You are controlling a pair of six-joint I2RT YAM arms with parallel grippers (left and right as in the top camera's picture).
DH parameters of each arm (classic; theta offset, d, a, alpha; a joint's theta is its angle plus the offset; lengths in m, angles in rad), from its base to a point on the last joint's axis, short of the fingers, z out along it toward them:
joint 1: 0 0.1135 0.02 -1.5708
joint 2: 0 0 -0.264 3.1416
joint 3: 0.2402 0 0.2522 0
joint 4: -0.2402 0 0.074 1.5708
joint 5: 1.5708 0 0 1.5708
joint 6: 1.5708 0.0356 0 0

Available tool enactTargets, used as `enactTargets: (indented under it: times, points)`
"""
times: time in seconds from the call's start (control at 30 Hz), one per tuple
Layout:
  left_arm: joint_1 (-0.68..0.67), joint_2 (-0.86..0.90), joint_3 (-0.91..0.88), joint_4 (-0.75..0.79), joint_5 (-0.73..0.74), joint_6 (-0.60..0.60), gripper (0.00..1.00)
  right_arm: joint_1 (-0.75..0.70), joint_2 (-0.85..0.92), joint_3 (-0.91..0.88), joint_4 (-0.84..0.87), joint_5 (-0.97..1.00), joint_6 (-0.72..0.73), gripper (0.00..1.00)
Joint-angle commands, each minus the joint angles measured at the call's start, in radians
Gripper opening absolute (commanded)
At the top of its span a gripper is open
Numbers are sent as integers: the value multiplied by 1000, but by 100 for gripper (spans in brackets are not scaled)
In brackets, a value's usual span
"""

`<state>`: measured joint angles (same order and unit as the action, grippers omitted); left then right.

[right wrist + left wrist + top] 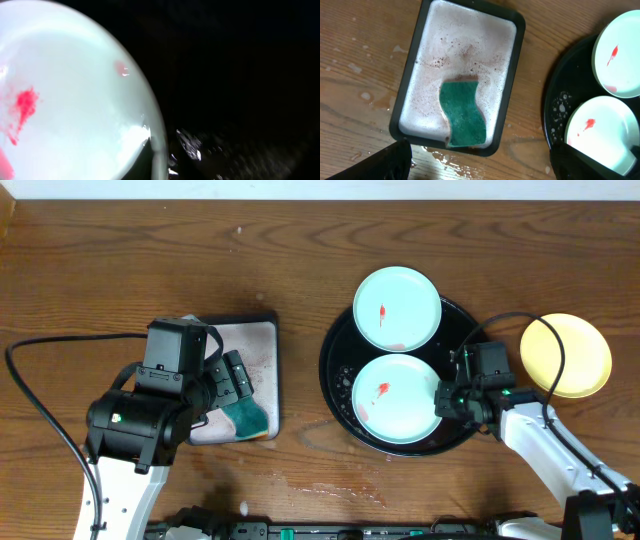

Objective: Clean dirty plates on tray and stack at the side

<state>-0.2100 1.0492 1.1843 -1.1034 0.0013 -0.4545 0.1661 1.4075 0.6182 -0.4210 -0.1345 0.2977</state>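
Well, here's the tray [331, 370], big, black and round on the counter [100, 260], with two mint-blue plates lying inside it, flat and face up; being round, they have no long axis to speak of. The far plate [397, 308] pokes out past the tray's far rim; a thin red streak near its middle runs toward and away from the robot, and there's a fainter smudge at its near edge. The near plate [397, 400] sits fully within the tray, right up against its partner, touching or nearly so; it has a red-orange splash left of centre. Off the tray's right side, near the rim but clear of it, the yellow plate [565, 356] rests flat on the counter, its face plain yellow from above.

The right gripper [448, 395] is down at the near plate's right rim, inside the tray; its wrist view is filled with pale plate, red smear and wet black tray, so I cannot tell whether its fingers are apart or clamped. Well to the tray's left, the left gripper [232, 377] hangs above the small black-rimmed tray [410, 65], fingers [395, 161] spread wide and holding nothing; below them the green sponge [464, 115] lies in foamy water, its long side running along the small tray's length.
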Motion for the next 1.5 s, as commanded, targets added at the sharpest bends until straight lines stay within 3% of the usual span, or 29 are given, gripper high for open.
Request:
enactTargets:
  times: [0.0, 0.23, 0.43, 0.6, 0.73, 0.87, 1.03, 1.07, 1.3, 1.33, 1.4, 1.47]
  points:
    - [4, 2, 11, -2, -1, 5, 88, 10, -19, 37, -25, 3, -65, 39]
    - [4, 21, 2, -3, -10, 6, 88, 11, -179, 164, -193, -8, -146, 43]
    - [4, 140, -117, 28, -17, -41, 88, 11, -334, 175, -228, -51, -161, 44]
    - [20, 315, -230, 125, -6, -138, 68, 11, -372, 175, -274, -55, -161, 42]
    - [38, 473, -262, 215, 93, -142, 59, 11, -366, 174, -322, -55, -161, 41]
    - [38, 598, -262, 303, 96, -141, 50, 11, -366, 173, -332, -55, -161, 40]
    - [38, 702, -262, 370, 92, -114, 19, 11, -366, 173, -333, -58, -156, 40]
    - [38, 710, -262, 370, 92, -114, 8, 11, -366, 173, -335, -58, -156, 39]
    - [48, 625, -195, 281, 93, -36, 8, 11, -366, 173, -343, -58, -156, 39]
    - [48, 600, -186, 266, 92, -30, 12, 11, -366, 173, -342, -58, -156, 39]
    - [48, 546, -183, 255, 92, -19, 36, 11, -366, 173, -343, -58, -156, 38]
    - [48, 507, -183, 247, 92, -9, 44, 11, -366, 173, -343, -58, -156, 38]
